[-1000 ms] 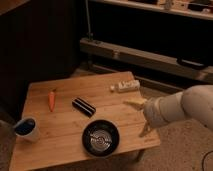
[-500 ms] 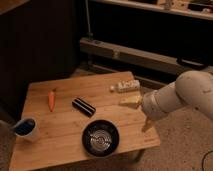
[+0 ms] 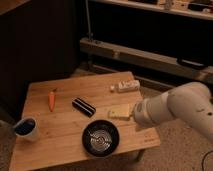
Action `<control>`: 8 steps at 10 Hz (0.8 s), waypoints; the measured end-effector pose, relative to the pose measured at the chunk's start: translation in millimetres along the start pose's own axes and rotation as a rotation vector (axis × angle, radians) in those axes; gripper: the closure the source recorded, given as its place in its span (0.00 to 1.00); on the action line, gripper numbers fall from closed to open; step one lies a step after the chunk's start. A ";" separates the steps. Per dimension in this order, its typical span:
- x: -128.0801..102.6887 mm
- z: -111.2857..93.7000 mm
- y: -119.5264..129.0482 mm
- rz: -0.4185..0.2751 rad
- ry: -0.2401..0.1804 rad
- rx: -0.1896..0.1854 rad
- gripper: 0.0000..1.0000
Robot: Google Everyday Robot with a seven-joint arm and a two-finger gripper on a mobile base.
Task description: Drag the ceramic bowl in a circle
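The ceramic bowl (image 3: 101, 139) is wide, shallow and black, with pale rings inside. It sits on the wooden table (image 3: 60, 120) near the front edge, right of centre. My white arm reaches in from the right, and the gripper (image 3: 134, 118) at its end hangs over the table's right side. It is just above and to the right of the bowl and does not touch it. The gripper is open and holds nothing.
The pale yellow piece is one of the gripper's fingers. A black ribbed block (image 3: 83, 106) lies mid-table and an orange carrot (image 3: 51, 99) at the left. A white cup with a blue inside (image 3: 25, 128) stands at the front left corner and a white packet (image 3: 125, 86) at the back right. A dark shelf unit stands behind.
My arm has swung left and forward over the table's right side, bringing the gripper closer to the bowl. Nothing on the table has moved.
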 end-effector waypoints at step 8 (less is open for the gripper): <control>-9.2 90.7 38.7 -0.123 0.022 -0.210 0.20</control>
